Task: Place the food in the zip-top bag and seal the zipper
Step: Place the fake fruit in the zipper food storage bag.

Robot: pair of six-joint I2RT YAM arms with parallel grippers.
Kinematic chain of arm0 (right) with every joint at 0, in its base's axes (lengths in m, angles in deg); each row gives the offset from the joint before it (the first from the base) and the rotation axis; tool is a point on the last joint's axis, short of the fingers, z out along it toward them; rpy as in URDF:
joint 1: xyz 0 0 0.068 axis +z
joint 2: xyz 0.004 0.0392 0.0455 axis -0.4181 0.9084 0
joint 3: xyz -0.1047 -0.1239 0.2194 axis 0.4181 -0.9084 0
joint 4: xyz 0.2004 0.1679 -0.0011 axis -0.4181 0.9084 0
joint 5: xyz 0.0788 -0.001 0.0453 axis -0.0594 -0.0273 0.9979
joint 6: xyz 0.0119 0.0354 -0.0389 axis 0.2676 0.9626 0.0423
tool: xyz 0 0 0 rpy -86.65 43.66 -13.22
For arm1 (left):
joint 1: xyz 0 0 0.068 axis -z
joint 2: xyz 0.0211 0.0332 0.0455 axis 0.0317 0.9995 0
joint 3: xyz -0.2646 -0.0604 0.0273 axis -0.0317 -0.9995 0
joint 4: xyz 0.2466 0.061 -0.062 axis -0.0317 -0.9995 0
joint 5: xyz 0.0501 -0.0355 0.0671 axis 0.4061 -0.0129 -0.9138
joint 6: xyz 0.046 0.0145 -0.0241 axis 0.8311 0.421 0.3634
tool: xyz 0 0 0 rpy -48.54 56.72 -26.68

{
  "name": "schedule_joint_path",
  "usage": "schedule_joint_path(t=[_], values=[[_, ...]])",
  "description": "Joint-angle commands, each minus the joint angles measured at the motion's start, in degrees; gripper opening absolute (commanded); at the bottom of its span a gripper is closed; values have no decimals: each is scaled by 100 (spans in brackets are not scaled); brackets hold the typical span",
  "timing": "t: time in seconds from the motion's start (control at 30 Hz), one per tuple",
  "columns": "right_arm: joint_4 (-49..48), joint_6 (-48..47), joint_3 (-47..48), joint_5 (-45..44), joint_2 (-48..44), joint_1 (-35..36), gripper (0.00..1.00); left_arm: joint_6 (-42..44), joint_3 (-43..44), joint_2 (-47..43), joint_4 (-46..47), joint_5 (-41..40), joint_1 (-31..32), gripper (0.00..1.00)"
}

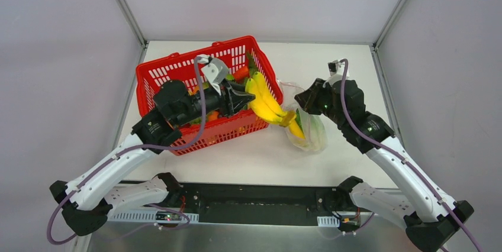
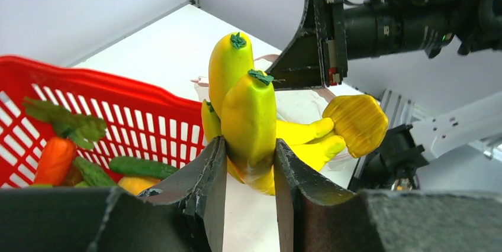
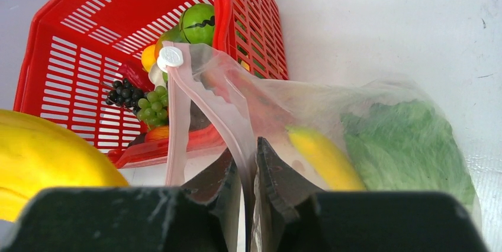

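Observation:
My left gripper [image 1: 247,95] is shut on a bunch of yellow toy bananas [image 1: 267,102], held over the gap between the red basket [image 1: 171,71] and the zip-top bag [image 1: 312,133]. In the left wrist view the bananas [image 2: 248,116] sit pinched between my fingers. My right gripper [image 1: 303,99] is shut on the bag's pink zipper strip [image 3: 204,95] and holds the mouth up. The white slider [image 3: 170,57] sits at the strip's end. Inside the bag lie a green cabbage [image 3: 408,145] and a yellow piece [image 3: 322,154]. The bunch's stem end [image 1: 290,119] is at the bag's mouth.
The basket holds more toy food: a carrot [image 2: 54,158], a cucumber [image 2: 142,167], grapes [image 3: 142,99] and a green round piece [image 3: 198,22]. Grey walls enclose the white table [image 1: 331,63] on three sides.

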Motion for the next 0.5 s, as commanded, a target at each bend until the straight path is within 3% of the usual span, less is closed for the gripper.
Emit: schedule_joint_path(t=[0.0,0.23,0.47], values=[[-339,130,-31,48,-202,-23,17,946,375,267,691,547,201,0],[-282,143,-75,-58,-340,-27,17,1632,502,546,1421,961,508,0],[-268,155,-111,-72,-380,-26,17,1499,339,665,2493,931,552,0]])
